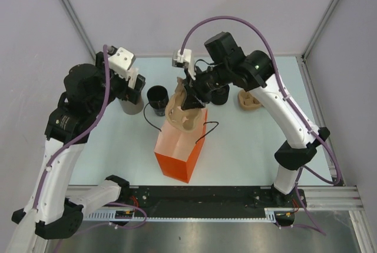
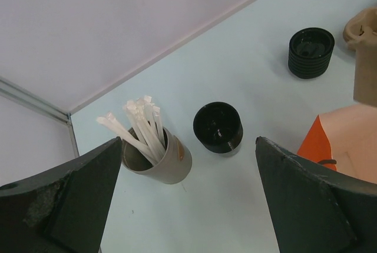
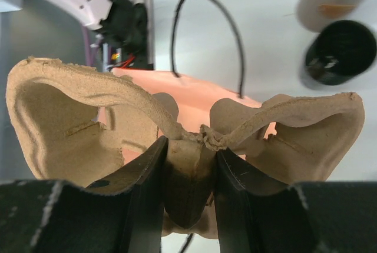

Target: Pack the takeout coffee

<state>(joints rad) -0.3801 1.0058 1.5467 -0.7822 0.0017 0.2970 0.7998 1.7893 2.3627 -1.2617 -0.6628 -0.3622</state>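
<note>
A stack of black cup lids is standing on the pale blue desk, partly hidden behind the right gripper from overhead. Its jaws are pinching the centre ridge of a rough, tan moulded-pulp cup carrier above an orange paper bag. The left gripper is hovering, jaws spread wide and empty, over a grey cup of white straws and a lidless black cup.
</note>
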